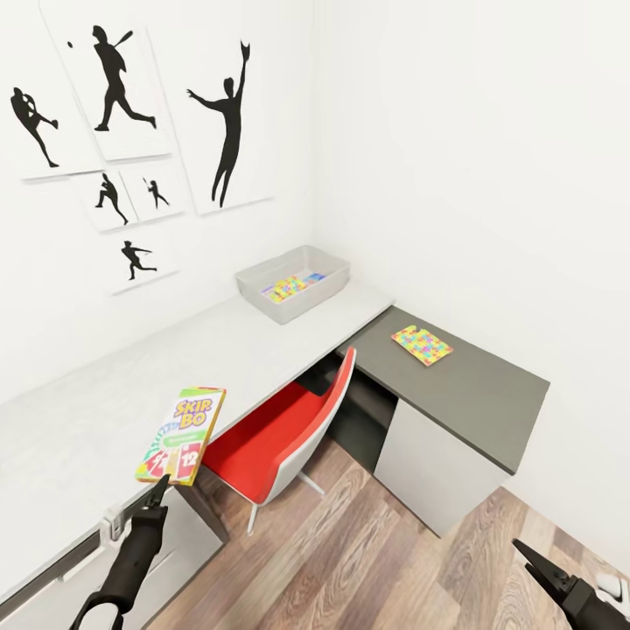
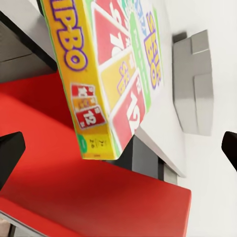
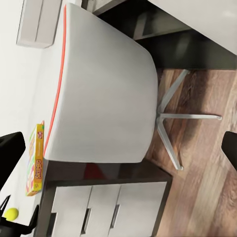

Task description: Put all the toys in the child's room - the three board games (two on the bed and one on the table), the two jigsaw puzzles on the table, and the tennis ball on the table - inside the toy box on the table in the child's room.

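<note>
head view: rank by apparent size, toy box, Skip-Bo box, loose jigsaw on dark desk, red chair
1. Red-seated white-shelled chair.
2. Light grey open toy box and yellow Skip-Bo game box: look alike; the Skip-Bo is nearer the camera, so unsure.
3. Mosaic jigsaw puzzle slab.

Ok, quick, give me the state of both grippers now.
Left gripper: open, holding nothing; the flat yellow, green and red Skip-Bo game box is just ahead of it.
Right gripper: open, empty.
</note>
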Available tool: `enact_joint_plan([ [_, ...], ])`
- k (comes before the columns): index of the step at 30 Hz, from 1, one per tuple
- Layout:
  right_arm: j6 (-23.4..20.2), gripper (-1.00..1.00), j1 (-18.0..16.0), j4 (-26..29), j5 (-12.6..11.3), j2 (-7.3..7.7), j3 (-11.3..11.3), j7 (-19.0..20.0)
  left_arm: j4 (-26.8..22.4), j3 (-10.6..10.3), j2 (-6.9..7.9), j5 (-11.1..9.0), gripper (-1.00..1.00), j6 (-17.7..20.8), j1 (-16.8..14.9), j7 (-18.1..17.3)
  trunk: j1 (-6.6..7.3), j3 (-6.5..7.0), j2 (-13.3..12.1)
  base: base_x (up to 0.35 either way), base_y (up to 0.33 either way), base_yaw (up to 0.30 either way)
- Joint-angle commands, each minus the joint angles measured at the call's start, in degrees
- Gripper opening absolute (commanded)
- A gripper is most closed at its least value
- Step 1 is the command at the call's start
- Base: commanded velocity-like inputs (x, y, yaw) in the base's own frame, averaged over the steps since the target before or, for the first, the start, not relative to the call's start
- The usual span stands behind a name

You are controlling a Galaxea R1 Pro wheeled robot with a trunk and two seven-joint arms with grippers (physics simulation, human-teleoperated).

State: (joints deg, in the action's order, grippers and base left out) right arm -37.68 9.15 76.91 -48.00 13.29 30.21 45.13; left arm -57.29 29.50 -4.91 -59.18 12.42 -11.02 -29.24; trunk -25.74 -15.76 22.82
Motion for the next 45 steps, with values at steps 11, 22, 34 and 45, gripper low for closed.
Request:
enact_joint_plan([
  [11,-0.4,1.00,0.0,0.0,-0.3,0.03,0.0,0.0,2.1,0.2,-0.02,-0.7,1.00,0.5,-0.1,-0.2,-0.04,-0.09,0.1,0.076,0.000,0.000],
  [22,-0.4,1.00,0.0,0.0,-0.3,0.05,0.0,0.0,2.3,0.2,-0.01,-0.8,1.00,0.5,-0.1,-0.2,-0.04,-0.09,0.1,0.017,0.000,0.000],
  [34,-0.4,1.00,0.0,0.0,-0.3,0.05,0.0,0.0,2.3,0.2,-0.01,-0.8,1.00,0.5,0.0,-0.2,-0.04,-0.04,0.1,0.051,0.000,0.000],
  [45,-0.4,1.00,0.0,0.1,-0.3,0.01,0.0,0.0,2.3,0.8,-0.01,-0.8,1.00,0.5,-0.1,-0.2,-0.04,-0.03,0.1,0.076,-0.020,0.000],
])
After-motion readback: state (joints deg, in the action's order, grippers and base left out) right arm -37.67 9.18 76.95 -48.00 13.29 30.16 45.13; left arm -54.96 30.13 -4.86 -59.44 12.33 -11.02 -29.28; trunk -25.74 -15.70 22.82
